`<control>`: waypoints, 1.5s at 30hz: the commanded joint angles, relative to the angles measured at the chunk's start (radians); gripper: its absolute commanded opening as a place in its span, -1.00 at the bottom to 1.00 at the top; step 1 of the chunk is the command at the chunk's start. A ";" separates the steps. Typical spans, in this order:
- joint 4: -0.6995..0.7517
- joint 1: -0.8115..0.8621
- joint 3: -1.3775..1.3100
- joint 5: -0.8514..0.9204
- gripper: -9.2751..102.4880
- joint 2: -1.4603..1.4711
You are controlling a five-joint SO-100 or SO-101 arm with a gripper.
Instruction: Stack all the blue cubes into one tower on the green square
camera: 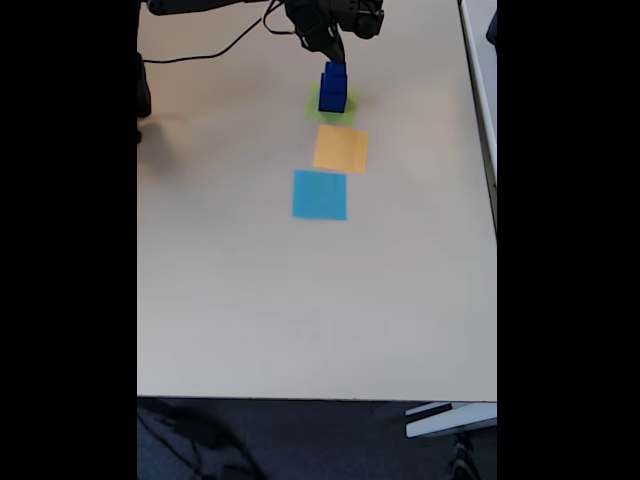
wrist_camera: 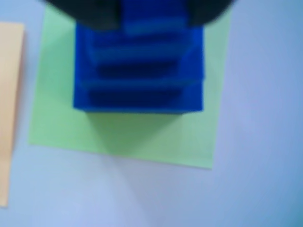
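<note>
**Blue tower on green patch, tool gripping its top**

Wrist view is blurred: stacked dark-blue solid cubes (wrist_camera: 138,71) form stepped tiers on the flat lime-green paper square (wrist_camera: 61,123), top tier cut off under dark tool parts. Cube count hard to tell. Fixed view shows the tool (camera: 335,52) at the top of the tower, gripping it. Orange paper square (camera: 341,149) and light-blue paper square (camera: 320,194) lie beyond; beige table (camera: 300,300) is wide open.
</note>
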State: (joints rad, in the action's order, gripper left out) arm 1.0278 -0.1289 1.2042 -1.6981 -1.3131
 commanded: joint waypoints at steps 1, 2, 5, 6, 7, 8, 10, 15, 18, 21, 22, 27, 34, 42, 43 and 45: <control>-0.026 -0.006 -0.005 -0.003 -0.83 -0.026; -0.026 -0.005 -0.005 -0.003 -0.83 -0.026; -0.026 -0.005 -0.005 0.000 -0.83 -0.029; -0.026 -0.005 -0.005 0.000 -0.83 -0.029; -0.026 -0.005 -0.005 0.000 -0.83 -0.029; -0.026 -0.005 -0.005 0.000 -0.83 -0.029; -0.026 -0.005 -0.003 -0.002 -0.83 -0.029; -0.026 -0.006 0.003 0.002 -0.83 -0.035; -0.026 -0.003 0.006 0.008 -0.83 -0.035; -0.025 0.000 0.006 0.017 -0.83 -0.038; -0.023 0.000 0.006 0.017 -0.83 -0.038; -0.021 -0.002 0.006 0.014 -0.82 -0.040; -0.020 -0.008 -0.011 0.040 -0.73 -0.041; -0.020 -0.006 -0.021 0.071 -0.66 -0.044; -0.020 -0.006 -0.025 0.075 -0.66 -0.044; -0.018 -0.008 -0.034 0.083 -0.66 -0.044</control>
State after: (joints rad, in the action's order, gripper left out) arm 1.0216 -0.1304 1.2164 -1.6291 -1.3131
